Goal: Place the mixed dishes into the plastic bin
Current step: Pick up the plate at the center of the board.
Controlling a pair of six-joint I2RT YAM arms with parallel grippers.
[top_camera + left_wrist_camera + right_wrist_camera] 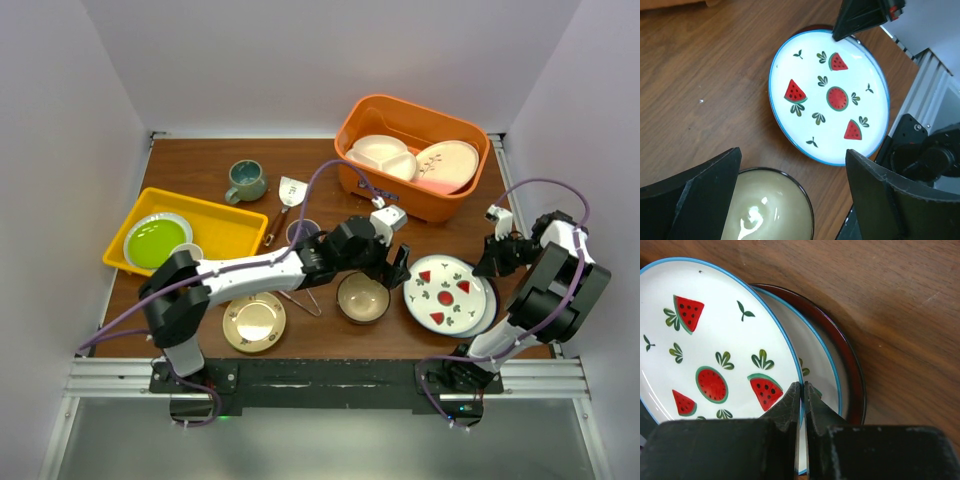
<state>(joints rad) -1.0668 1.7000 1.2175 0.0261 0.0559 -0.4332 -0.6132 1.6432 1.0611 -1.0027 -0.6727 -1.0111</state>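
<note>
Orange bin [440,205] stands at the far right corner of the surface [200,180]. Near the front right edge, the right tool [801,388] pinches the rim of the watermelon plate [447,292]; the left tool [792,162] hangs spread just beside it.

Unit one, the left arm [250,268]: white tube links set between bulky black joint housings, on a black base [190,380]. A purple cable [340,163] runs along it in loose loops. There is a white boxy block [390,217] at the wrist. The left gripper [398,268] has two broad matte-black fingers [700,200] with angular, faceted faces.

Unit two, the right arm [550,280]: the same black housings with a white lower link and a second purple cable [545,181]. The right gripper [802,386] has two black fingers [785,412] that narrow to thin wedge tips, and a small red mark [895,9] shows on its body.
</note>
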